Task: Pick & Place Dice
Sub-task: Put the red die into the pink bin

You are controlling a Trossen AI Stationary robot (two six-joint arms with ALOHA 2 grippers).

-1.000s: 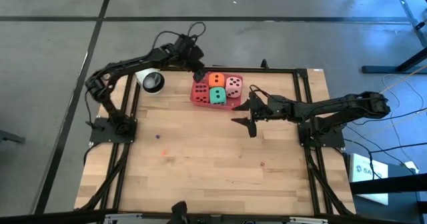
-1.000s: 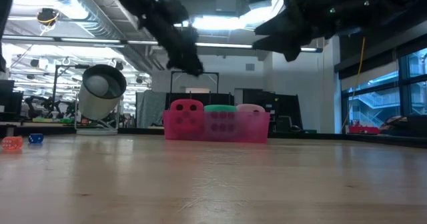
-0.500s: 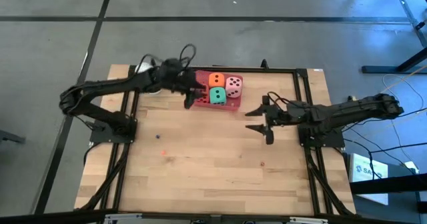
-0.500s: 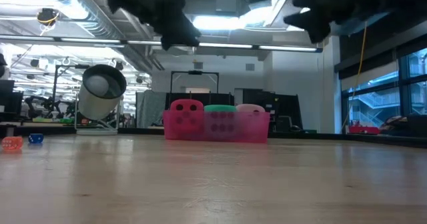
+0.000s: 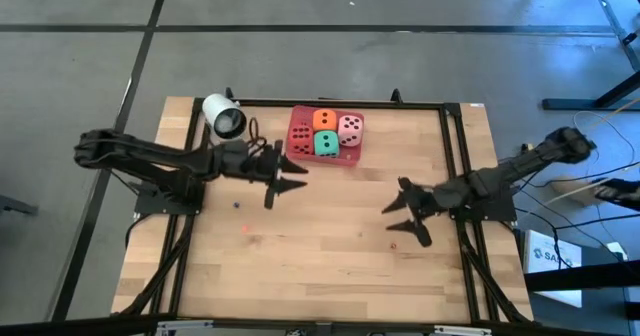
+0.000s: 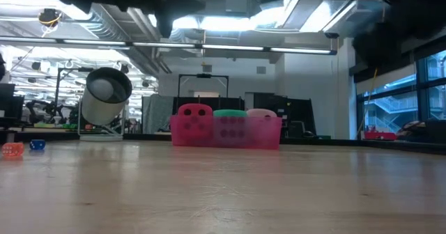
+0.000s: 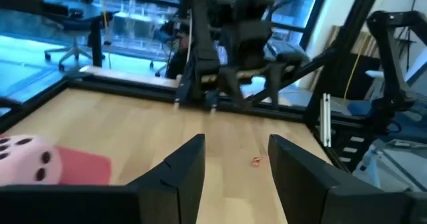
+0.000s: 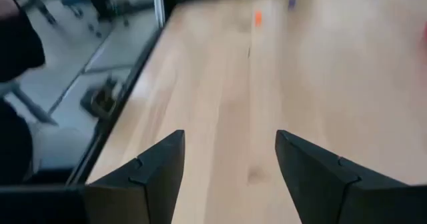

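The four dice sit together inside the pink tray (image 5: pixel 300 148) at the far middle of the table (image 5: pixel 330 266). In the high view the red die (image 5: pixel 302 133) and the orange die (image 5: pixel 325 119) fill the tray's left and far part, the green die (image 5: pixel 326 143) lies nearest the table's centre, and the light pink die (image 5: pixel 350 128) takes the right side. All four touch their neighbours and show dark pips on top. From the low view the translucent tray wall hides their lower halves, with the red, green and pink tops showing above the rim.

A white cylindrical container (image 5: pixel 224 118) stands on the table's far left, well left of the tray.

The left gripper (image 5: pixel 282 181) hangs above the bare wood, near the tray's front left corner but apart from it. Its fingers (image 7: pixel 183 174) stand parted with nothing between them; its wrist view looks across the table to the other arm, with the pink die and tray edge off to one side.

The right gripper (image 5: pixel 404 219) is over the right half of the table, well apart from the tray. Its fingers (image 8: pixel 150 177) are spread wide and empty over bare wood.

Small coloured specks (image 5: pixel 244 229) lie on the tabletop.
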